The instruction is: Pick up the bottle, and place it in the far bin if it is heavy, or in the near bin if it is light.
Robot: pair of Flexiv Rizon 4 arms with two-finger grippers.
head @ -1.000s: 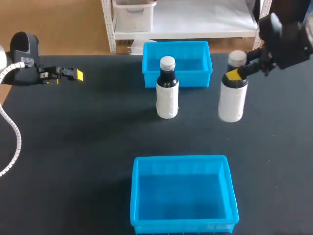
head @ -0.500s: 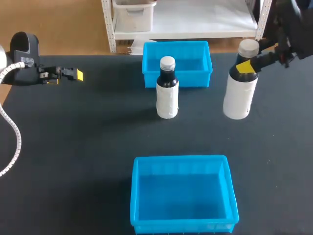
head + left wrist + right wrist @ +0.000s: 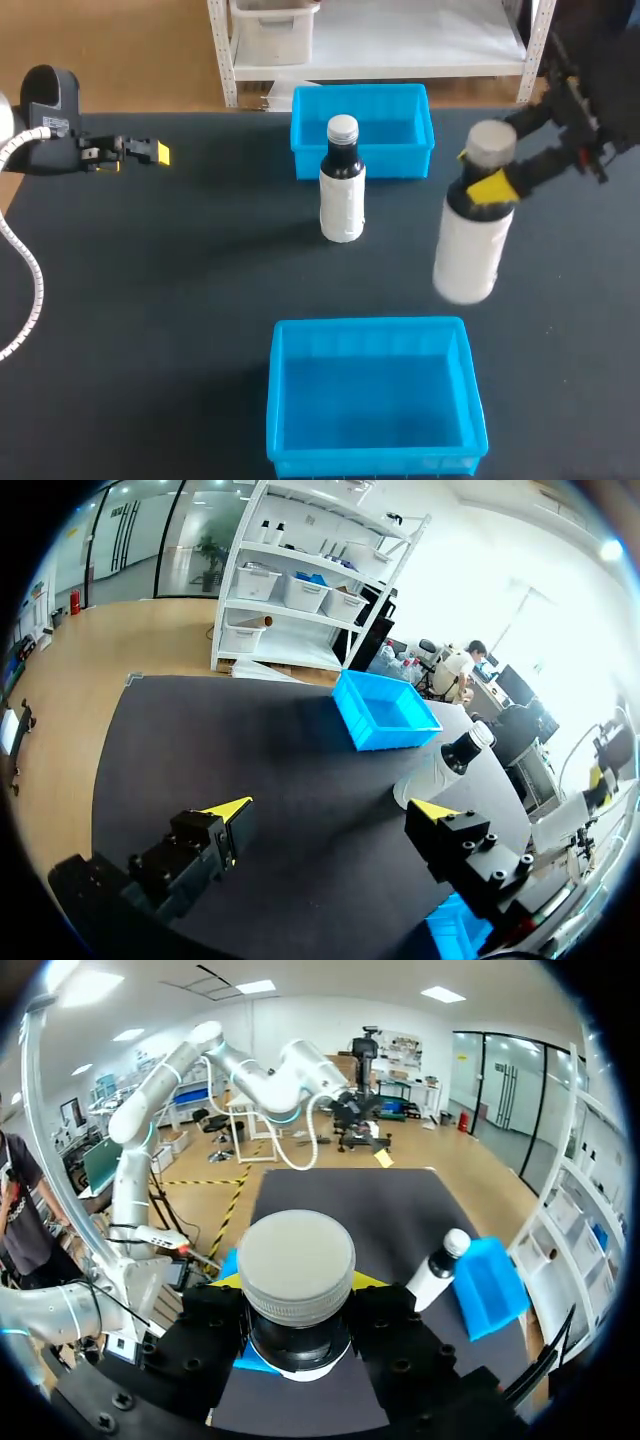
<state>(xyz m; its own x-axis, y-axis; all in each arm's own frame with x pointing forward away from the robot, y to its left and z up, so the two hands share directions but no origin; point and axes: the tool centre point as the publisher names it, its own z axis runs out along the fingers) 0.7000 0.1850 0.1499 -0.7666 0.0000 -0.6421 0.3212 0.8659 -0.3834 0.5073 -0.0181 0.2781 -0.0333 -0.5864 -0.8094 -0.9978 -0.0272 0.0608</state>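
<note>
The white bottle [image 3: 465,250] is hanging in the right pincer [image 3: 480,172]. Its neck is sitting between the yellow fingertips [image 3: 492,188], its grey cap [image 3: 296,1260] is poking up just above them, and its body is dropping below, off the table [image 3: 180,280]. Its long axis is running close to upright, cap upward, with the base slanting a little toward the near bin [image 3: 282,400]. The pincer is clamping the neck from both sides, its fingers parted only by the neck's width. The far bin [image 3: 305,155] and a second bottle [image 3: 342,200] are standing well apart from it. The left pincer [image 3: 330,810] is gaping wide, holding nothing.
</note>
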